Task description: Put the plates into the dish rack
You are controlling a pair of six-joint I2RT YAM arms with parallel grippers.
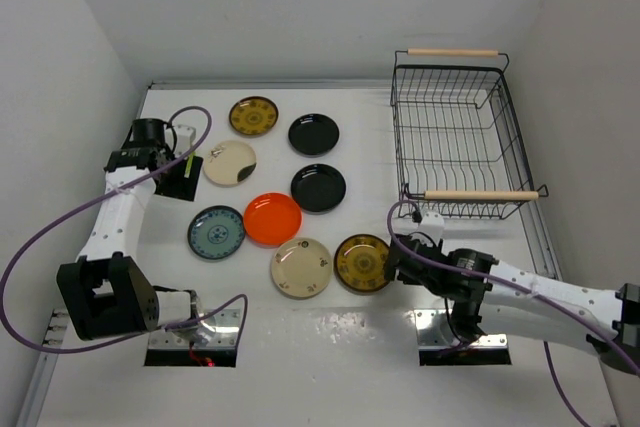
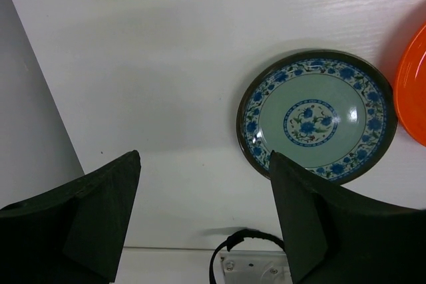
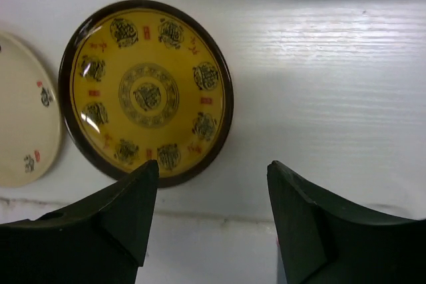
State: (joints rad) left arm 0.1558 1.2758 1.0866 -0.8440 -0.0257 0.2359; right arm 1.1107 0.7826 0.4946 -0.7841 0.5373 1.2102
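Eight plates lie flat in the top view: gold-brown [image 1: 253,116], black [image 1: 313,134], cream [image 1: 230,162], black [image 1: 318,187], orange-red [image 1: 272,218], teal [image 1: 216,231], cream [image 1: 301,267] and gold-brown [image 1: 362,262]. Only a sliver of the lime green plate [image 1: 188,163] shows under my left gripper [image 1: 178,175]. That gripper [image 2: 204,157] is open and empty above the table, left of the teal plate [image 2: 316,116]. My right gripper [image 1: 395,259] is open and empty, just right of the near gold-brown plate [image 3: 146,91]. The black wire dish rack [image 1: 480,195] stands empty at the back right.
White walls close in the table on the left, back and right. The left wall [image 2: 26,111] is close beside my left gripper. The arm base plates [image 1: 195,332] sit at the near edge. Purple cables loop around both arms.
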